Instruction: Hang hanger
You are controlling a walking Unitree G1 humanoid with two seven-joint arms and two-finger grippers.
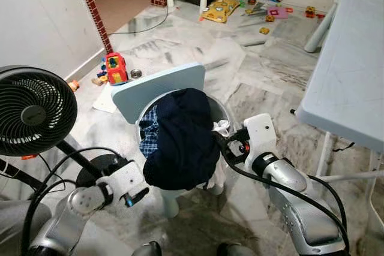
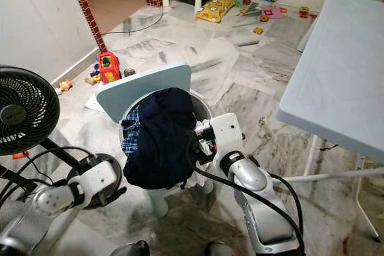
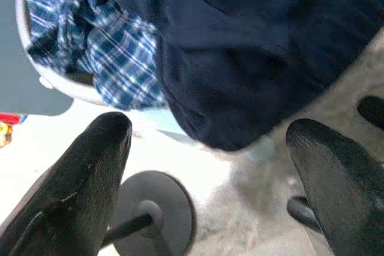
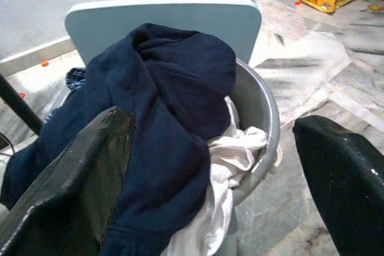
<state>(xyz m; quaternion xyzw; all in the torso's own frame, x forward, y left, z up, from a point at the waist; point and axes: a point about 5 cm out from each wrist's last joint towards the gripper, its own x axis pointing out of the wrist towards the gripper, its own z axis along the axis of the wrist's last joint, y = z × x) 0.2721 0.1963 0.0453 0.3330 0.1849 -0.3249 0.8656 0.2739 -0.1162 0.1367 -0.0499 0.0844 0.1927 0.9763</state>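
Note:
A grey basin (image 1: 223, 112) heaped with clothes sits on a small pale-blue chair (image 1: 159, 85). A navy garment (image 1: 180, 136) lies on top and spills over the near rim. A blue plaid shirt (image 1: 149, 130) shows on its left, and a white cloth (image 4: 240, 148) on its right. My right gripper (image 1: 222, 142) is open at the basin's right rim, beside the navy garment and the white cloth, holding nothing. My left gripper (image 1: 137, 197) is open, low at the near left, just under the garment's hanging edge (image 3: 228, 88).
A black standing fan (image 1: 33, 112) and its round base and cables are close on the left. A pale-blue table (image 1: 354, 70) stands on the right. A red toy truck (image 1: 116, 67) and scattered toys (image 1: 222, 9) lie on the marble floor beyond.

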